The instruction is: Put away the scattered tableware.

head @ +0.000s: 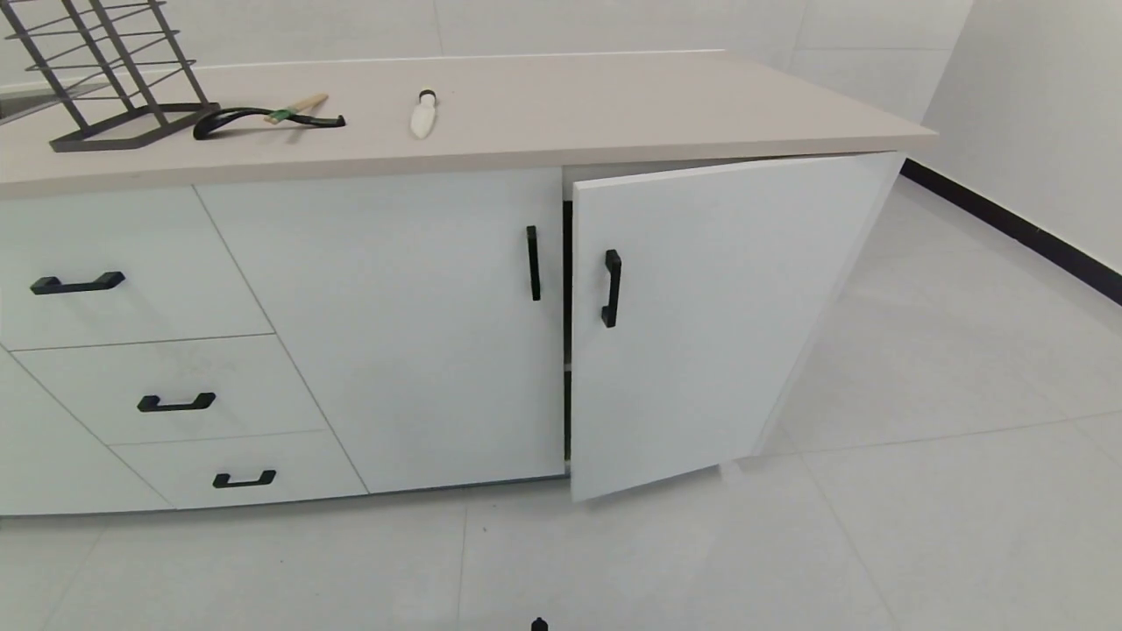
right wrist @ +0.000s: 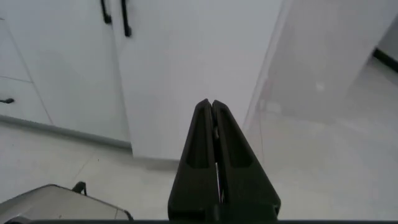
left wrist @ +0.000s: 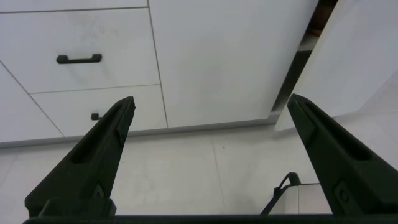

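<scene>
Head view: white utensil (head: pixel 424 114) lies on the countertop (head: pixel 614 105), well above and beyond both grippers, long axis pointing away from the counter edge; black wooden-handled utensil (head: pixel 272 116) lies crosswise, near the wire rack (head: pixel 105 70). Left gripper (left wrist: pixel 211 102): jaws wide apart, low before the drawers (left wrist: pixel 79 59); judged nearer. Right gripper (right wrist: pixel 212 106): jaws pressed together, empty, facing the ajar cabinet door (head: pixel 727 315). Overhanging counter edge likely obstructs.

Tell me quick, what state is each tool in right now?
Left tool: open, holding nothing.
Right tool: closed, holding nothing.
</scene>
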Controlling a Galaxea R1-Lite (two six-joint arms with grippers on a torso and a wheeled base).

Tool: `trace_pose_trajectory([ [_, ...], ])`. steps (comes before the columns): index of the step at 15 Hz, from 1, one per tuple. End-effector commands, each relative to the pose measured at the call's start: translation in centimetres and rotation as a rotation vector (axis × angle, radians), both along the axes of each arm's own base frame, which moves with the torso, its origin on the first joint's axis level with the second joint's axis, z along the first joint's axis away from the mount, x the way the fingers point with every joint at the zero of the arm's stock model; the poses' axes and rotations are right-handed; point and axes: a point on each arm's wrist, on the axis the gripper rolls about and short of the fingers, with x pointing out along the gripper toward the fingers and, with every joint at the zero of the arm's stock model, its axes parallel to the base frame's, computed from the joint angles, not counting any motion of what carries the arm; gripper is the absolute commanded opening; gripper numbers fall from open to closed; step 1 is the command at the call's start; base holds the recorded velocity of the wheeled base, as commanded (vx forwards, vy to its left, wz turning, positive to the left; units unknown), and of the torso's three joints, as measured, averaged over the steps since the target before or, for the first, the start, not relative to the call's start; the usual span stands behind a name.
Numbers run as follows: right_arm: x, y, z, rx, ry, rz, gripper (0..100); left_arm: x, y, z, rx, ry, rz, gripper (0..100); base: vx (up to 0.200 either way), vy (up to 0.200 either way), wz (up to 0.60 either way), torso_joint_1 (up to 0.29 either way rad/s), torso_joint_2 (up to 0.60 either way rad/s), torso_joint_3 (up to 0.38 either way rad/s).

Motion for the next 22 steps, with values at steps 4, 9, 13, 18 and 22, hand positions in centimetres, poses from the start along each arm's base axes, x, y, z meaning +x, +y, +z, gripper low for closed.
trace_pose_trajectory([
  [4, -0.24, -0.38, -0.83, 0.062, 0.04, -0.173, 0, 0.01, 0.0, 0.0, 0.001, 0.001, 0.001, 100, 0.0, 0.2, 0.0, 0.004, 0.0, 0.004],
  [9, -0.26, -0.38, -0.82, 0.064, 0.037, -0.173, 0, 0.01, 0.0, 0.0, 0.001, 0.001, 0.001, 100, 0.0, 0.2, 0.0, 0.001, 0.0, 0.003],
  [13, -0.26, -0.38, -0.82, 0.064, 0.037, -0.173, 0, 0.01, 0.0, 0.0, -0.001, 0.001, 0.001, 100, 0.0, 0.2, 0.15, 0.001, 0.0, 0.002],
  [18, -0.26, -0.38, -0.82, 0.064, 0.037, -0.173, 0, 0.01, 0.01, 0.0, -0.001, 0.001, 0.004, 100, 0.0, 0.08, 0.36, 0.002, 0.0, 0.003],
  [22, -0.26, -0.38, -0.82, 0.066, 0.037, -0.173, 0, 0.01, 0.01, 0.0, -0.001, 0.001, 0.001, 100, 0.05, 0.0, 0.0, 0.001, 0.0, -0.001],
])
